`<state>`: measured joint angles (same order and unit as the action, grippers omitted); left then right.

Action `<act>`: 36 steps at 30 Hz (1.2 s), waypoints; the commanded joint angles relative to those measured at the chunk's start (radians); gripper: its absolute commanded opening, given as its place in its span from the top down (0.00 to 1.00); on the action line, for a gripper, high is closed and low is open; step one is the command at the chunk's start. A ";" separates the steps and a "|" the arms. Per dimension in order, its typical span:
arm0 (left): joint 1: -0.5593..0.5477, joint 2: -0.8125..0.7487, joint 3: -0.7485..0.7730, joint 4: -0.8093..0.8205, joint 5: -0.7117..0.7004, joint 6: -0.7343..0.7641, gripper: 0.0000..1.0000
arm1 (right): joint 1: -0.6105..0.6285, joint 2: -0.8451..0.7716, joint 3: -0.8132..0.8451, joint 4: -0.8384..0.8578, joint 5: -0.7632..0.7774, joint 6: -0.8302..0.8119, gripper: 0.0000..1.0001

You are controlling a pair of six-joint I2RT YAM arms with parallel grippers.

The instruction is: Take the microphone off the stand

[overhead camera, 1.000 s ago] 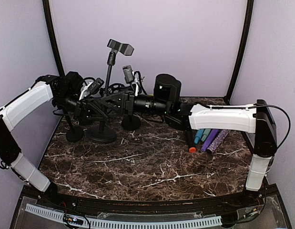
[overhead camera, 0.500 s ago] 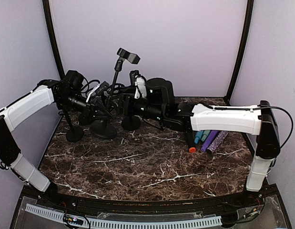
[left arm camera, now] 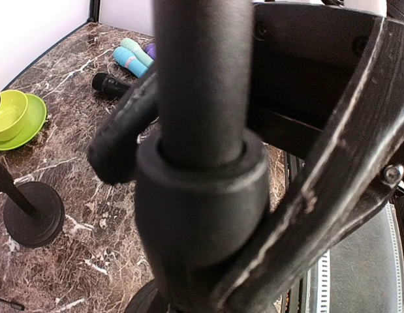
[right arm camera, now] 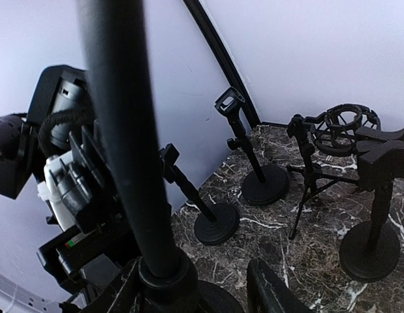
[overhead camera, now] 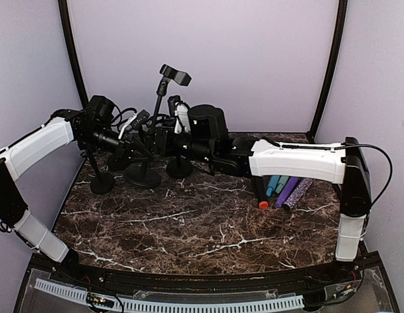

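The black stand (overhead camera: 155, 120) leans right, its round base (overhead camera: 143, 176) on the marble and its top clip (overhead camera: 175, 75) holding nothing. My left gripper (overhead camera: 139, 147) is shut on the stand's pole (left arm camera: 202, 98) just below a collar (left arm camera: 202, 195). My right gripper (overhead camera: 168, 140) is open higher on the same pole (right arm camera: 117, 130), which rests against its left finger (right arm camera: 120, 293), with a gap to the other finger (right arm camera: 273, 293). A black microphone (overhead camera: 260, 190) lies flat on the table (left arm camera: 109, 85), apart from both grippers.
Other black stands crowd the back left: bases (overhead camera: 102, 183), (overhead camera: 180, 168), (right arm camera: 217, 225), (right arm camera: 265, 186), and a tripod with a shock mount (right arm camera: 345, 127). Teal and purple microphones (overhead camera: 290, 189) lie beside the black one. A green bowl (left arm camera: 12, 117) sits by a stand base (left arm camera: 32, 215).
Over the last second the stand tipped to the right and its base slid back a little. The right arm pushed further left along the pole. The left gripper kept its hold.
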<state>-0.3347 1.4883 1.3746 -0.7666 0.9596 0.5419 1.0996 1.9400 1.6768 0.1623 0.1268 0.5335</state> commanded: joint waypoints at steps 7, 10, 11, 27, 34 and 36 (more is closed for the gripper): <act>0.003 -0.056 0.025 0.033 0.054 -0.002 1.00 | 0.005 -0.006 0.040 0.002 -0.037 -0.014 0.78; 0.002 -0.057 0.030 0.020 0.075 0.009 1.00 | -0.003 -0.038 0.009 0.059 -0.093 -0.025 0.90; 0.003 -0.057 0.034 0.009 0.086 0.015 1.00 | -0.010 -0.048 -0.006 0.083 -0.127 -0.026 0.92; 0.002 0.028 0.153 -0.344 0.448 0.194 1.00 | -0.086 -0.067 -0.081 0.548 -0.691 0.127 1.00; 0.003 0.037 0.166 -0.367 0.422 0.211 1.00 | -0.105 -0.017 -0.071 0.693 -0.919 0.316 0.93; 0.003 0.029 0.159 -0.319 0.378 0.169 1.00 | -0.109 -0.027 -0.078 0.613 -0.859 0.276 0.82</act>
<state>-0.3477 1.5204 1.5192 -1.1271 1.3567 0.6952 0.9890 1.9366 1.5867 0.6487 -0.6533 0.7258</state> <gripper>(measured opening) 0.161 0.209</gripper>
